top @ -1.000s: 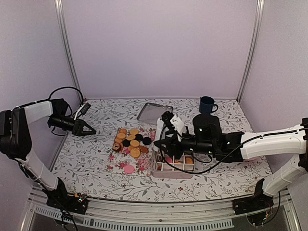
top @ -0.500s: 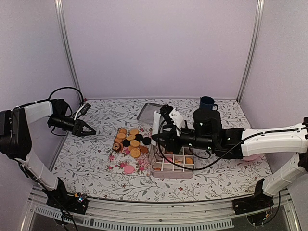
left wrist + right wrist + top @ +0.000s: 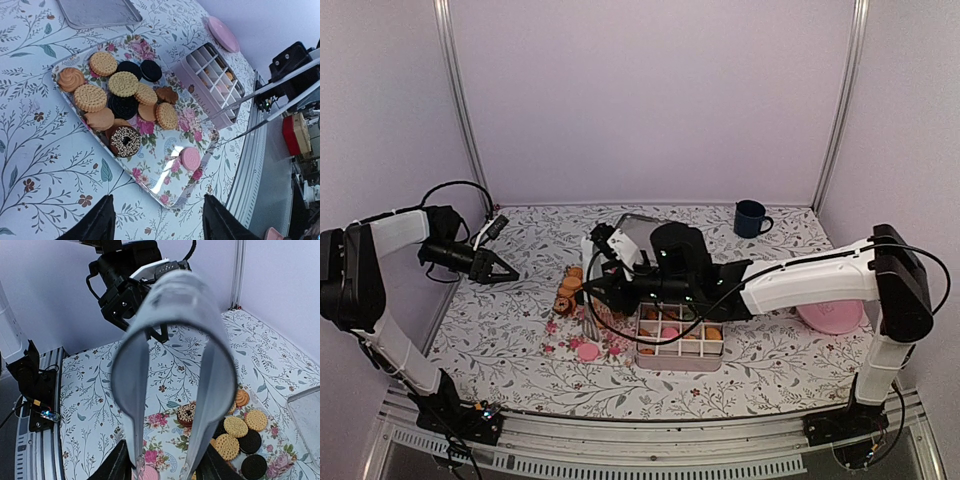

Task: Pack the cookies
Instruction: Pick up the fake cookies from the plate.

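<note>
The cookies (image 3: 570, 286) lie in a heap on a floral tray (image 3: 558, 338); the left wrist view shows golden, dark and sprinkled ones (image 3: 122, 82) and a lone pink one (image 3: 190, 158). My right gripper (image 3: 616, 284) hangs over that heap, shut on silver tongs (image 3: 172, 360) whose two blades point down at the tray beside the pink cookie (image 3: 150, 474). Nothing sits between the blades. My left gripper (image 3: 510, 272) stands open and empty at the far left, off the tray's corner (image 3: 172, 200).
A pink compartment box (image 3: 680, 358) holding some cookies stands right of the tray. Behind it lies a metal tray (image 3: 632, 230), a blue mug (image 3: 750, 217) stands at the back right, and a pink plate (image 3: 832, 318) sits at the right.
My right arm has swung left with the tongs, from above the compartment box to above the cookie heap. The left arm has stayed where it was.
</note>
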Controlling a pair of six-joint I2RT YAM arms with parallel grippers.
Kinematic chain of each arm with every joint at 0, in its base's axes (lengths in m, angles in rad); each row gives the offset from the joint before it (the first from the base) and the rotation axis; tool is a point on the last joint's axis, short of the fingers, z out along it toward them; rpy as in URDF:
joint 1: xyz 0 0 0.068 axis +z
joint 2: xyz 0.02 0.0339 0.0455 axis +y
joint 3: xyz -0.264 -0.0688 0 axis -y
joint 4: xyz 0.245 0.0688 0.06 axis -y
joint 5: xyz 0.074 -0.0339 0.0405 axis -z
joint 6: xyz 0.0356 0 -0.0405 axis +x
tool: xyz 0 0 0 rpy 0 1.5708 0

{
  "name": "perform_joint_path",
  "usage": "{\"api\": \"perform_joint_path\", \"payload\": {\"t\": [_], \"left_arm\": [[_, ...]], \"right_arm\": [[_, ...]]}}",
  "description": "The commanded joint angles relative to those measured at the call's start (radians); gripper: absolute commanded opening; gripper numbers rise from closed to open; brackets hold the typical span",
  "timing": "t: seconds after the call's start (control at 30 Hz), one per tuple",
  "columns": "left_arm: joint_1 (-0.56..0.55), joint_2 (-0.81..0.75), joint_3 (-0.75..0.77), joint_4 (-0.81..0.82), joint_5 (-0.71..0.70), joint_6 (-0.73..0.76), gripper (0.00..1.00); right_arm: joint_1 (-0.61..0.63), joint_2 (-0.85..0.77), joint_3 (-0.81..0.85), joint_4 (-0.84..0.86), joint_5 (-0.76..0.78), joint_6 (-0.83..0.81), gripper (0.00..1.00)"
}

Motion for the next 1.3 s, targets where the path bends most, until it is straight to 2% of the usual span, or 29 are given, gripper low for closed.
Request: {"api": "perform_joint_path", "payload": {"t": [0.0,0.1,0.2,0.37,0.5,0.63,0.87,1.13,1.27], "left_arm": [[0.012,0.009,0.005,-0.002,0.002,0.010,0.60],[0.012,0.010,0.006,-0.001,-0.003,0.005,0.63],[0.013,0.012,0.006,0.001,-0.005,0.004,0.77],[0.013,0.008,-0.003,0.022,-0.018,-0.017,0.84],[0.014,-0.020,-0.019,0.090,-0.051,-0.070,0.99],[0.015,-0.071,-0.046,0.192,-0.134,-0.144,0.99],[0.027,-0.191,-0.123,0.423,-0.411,-0.261,0.99],[0.042,-0.230,-0.155,0.495,-0.524,-0.275,0.99],[0.051,-0.236,-0.159,0.536,-0.584,-0.302,0.99]], "right_arm": [[0.018,0.107,0.115,0.066,-0.035,-0.035,0.44],[0.022,0.157,0.145,0.070,-0.026,-0.040,0.44],[0.028,0.177,0.148,0.084,-0.019,-0.036,0.44],[0.041,0.199,0.145,0.085,-0.022,-0.031,0.44],[0.052,0.205,0.132,0.080,-0.023,-0.031,0.44],[0.060,0.197,0.103,0.081,-0.015,-0.029,0.44],[0.069,0.187,0.071,0.080,-0.010,-0.022,0.44],[0.071,0.170,0.034,0.045,0.039,-0.056,0.44],[0.072,0.142,0.002,0.043,0.053,-0.063,0.41]]}}
